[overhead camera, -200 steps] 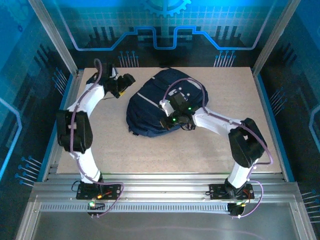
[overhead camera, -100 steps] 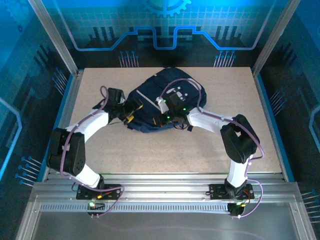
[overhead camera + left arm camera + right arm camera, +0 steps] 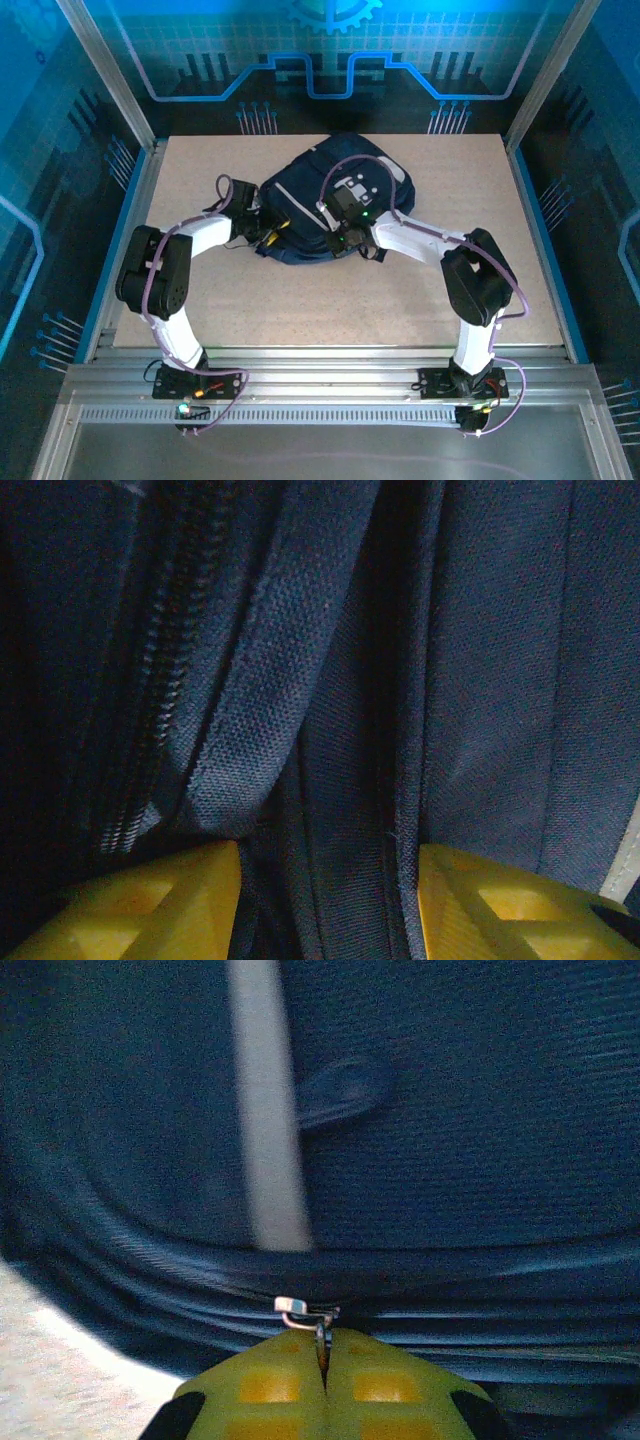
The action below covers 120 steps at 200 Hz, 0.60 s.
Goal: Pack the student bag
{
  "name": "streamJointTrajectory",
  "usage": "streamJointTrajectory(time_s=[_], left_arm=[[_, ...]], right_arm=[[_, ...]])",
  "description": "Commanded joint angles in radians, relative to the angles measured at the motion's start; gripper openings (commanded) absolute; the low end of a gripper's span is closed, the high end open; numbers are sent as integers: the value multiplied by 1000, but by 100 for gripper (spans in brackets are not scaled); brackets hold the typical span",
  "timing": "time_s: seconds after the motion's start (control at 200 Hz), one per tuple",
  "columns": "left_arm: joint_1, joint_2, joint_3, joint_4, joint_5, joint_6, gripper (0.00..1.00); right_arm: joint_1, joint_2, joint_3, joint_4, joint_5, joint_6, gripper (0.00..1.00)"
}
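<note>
Working the zip on the big navy fabric backpack, probably: right gripper pinched the small metal pull; left gripper, half-open astride a fold, needed to clamp next.

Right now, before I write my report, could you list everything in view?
student bag: one, dark navy with grey trim, far middle of the table.
zipper pull: one, silver, on the bag's near edge.
grey stripe: one, light grey, on the bag above the pull.
table: one, beige, under the bag.
frame: one, silver metal, along the table's near edge.
left arm: one, white and black, reaching the bag's left side.
right arm: one, white and black, reaching the bag's near side.
left jaws: yellow, apart, a bag fabric fold between them; pinch unclear.
right jaws: yellow, shut on the zipper pull.
</note>
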Motion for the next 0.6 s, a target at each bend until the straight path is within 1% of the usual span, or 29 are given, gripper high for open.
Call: streamJointTrajectory(time_s=[0.0, 0.07, 0.145, 0.205, 0.285, 0.305, 0.325, 0.345, 0.37, 0.4, 0.405, 0.425, 0.43, 0.45, 0.51, 0.595], left_arm=[[39, 57, -14, -66, -127, 57, 50], [43, 55, -23, -66, -126, 60, 50], [46, 50, -34, -62, -124, 58, 50], [47, 42, -40, -56, -121, 57, 50], [48, 25, -39, -45, -100, 60, 52], [48, 20, -38, -42, -92, 63, 53], [46, 14, -33, -44, -85, 68, 55], [47, 8, -27, -49, -80, 76, 58], [47, -1, -17, -56, -74, 89, 61], [47, -11, 1, -79, -73, 110, 66], [48, -13, 4, -83, -74, 114, 66], [47, -22, 15, -103, -77, 131, 69], [46, -24, 20, -107, -78, 136, 69], [47, -32, 33, -126, -85, 154, 72], [48, -71, 67, -177, -117, 211, 76], [47, -131, 97, -237, -188, 296, 82]], right_arm=[[-22, 16, 57, -180, 374, -63, 0], [-43, 43, 100, -200, 463, -59, 0], [-66, 53, 127, -197, 483, -52, 0], [-79, 44, 128, -177, 436, -51, 0], [-92, 6, 96, -122, 312, -52, 0], [-96, -6, 83, -106, 277, -51, 7], [-99, -19, 67, -86, 244, -47, 18], [-103, -37, 52, -68, 213, -43, 31], [-108, -59, 29, -44, 183, -36, 51], [-117, -87, 2, -16, 148, -24, 70], [-118, -92, -5, -11, 144, -23, 74], [-124, -112, -25, 7, 129, -16, 95], [-125, -117, -29, 12, 125, -14, 97], [-133, -135, -50, 29, 115, -7, 100], [-168, -194, -109, 71, 102, 22, 100], [-248, -273, -204, 127, 114, 49, 100]])
